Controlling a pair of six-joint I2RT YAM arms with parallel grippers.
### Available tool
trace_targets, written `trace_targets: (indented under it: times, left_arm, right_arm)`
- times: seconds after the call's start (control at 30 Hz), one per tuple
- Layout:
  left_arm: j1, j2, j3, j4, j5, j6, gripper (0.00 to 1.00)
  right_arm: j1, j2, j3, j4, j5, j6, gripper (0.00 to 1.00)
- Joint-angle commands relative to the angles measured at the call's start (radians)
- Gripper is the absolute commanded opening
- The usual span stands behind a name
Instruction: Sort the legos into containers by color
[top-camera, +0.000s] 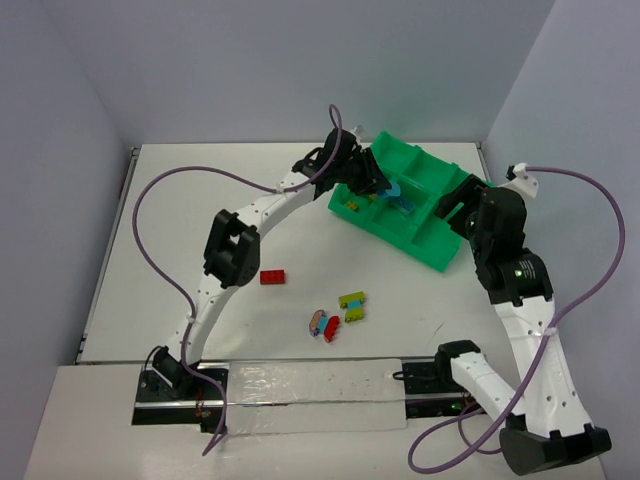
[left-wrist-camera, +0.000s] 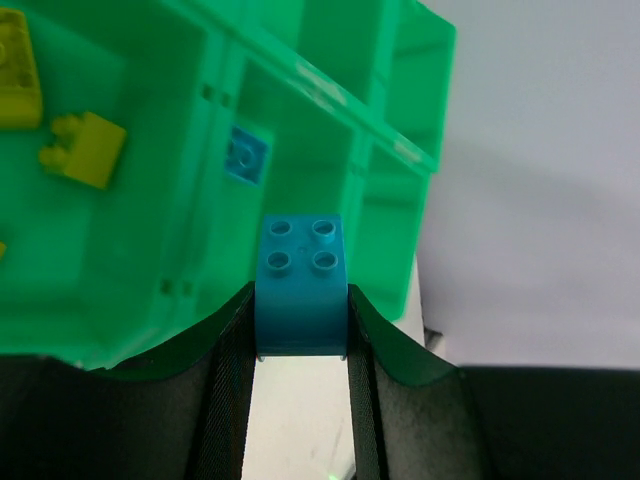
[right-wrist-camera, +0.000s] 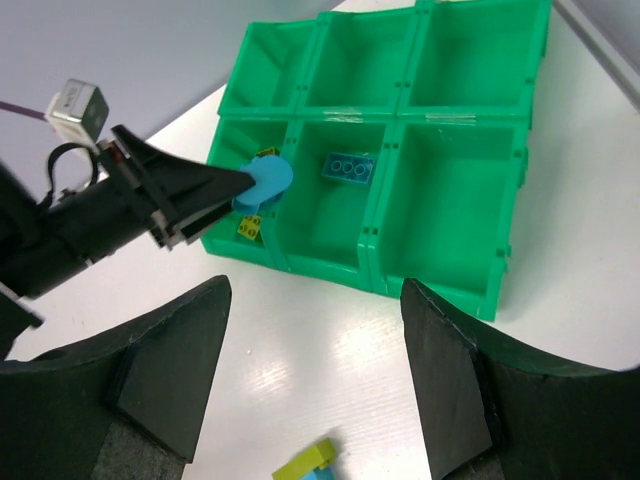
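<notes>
Pinching cyan-blue lego (left-wrist-camera: 300, 285), studs upward.

Twin arms at desk edge. Left arm (top-camera: 262, 208): white shells, black joint housings (top-camera: 228, 250), small silver box (right-wrist-camera: 75, 103) at wrist. Right arm (top-camera: 535, 360): white lower links, black upper section, green indicator light (top-camera: 517, 268). Purple cable (top-camera: 621, 232) trails along each arm. Right gripper (right-wrist-camera: 315, 290): fingers (right-wrist-camera: 165, 375) matte black, broad, wedge-shaped.
</notes>
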Motion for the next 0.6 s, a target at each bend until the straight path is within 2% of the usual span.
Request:
trace_targets:
  times: [0.0,0.03,0.07,0.1,0.27,0.37,0.57]
  left_arm:
    - [-0.015,0.060,0.112,0.112,-0.068,-0.018,0.01]
    - [-0.017,0.073,0.130,0.122,-0.069,-0.019,0.03]
    - [-0.031,0.093,0.152,0.139,-0.076,-0.029,0.14]
    - [-0.034,0.100,0.158,0.149,-0.079,-0.033,0.35]
    - [-0.043,0.124,0.172,0.187,-0.063,-0.053,0.76]
    - [-0.043,0.105,0.168,0.185,-0.051,-0.042,0.82]
    - [-0.042,-0.023,0.096,0.166,-0.030,-0.004,0.81]
  right_arm:
    - [0.004,-0.049,0.028,-0.075,0.028,0.002,0.76]
    - [0.004,-0.049,0.035,-0.086,0.027,0.000,0.76]
    - [0.004,-0.049,0.046,-0.107,0.026,-0.002,0.76]
    - [0.004,-0.047,0.052,-0.121,0.026,-0.004,0.76]
    - [0.004,-0.050,0.052,-0.134,0.017,-0.007,0.76]
    - [0.003,-0.046,0.050,-0.137,0.009,-0.007,0.76]
    - [0.002,-0.030,0.033,-0.120,-0.027,-0.005,0.76]
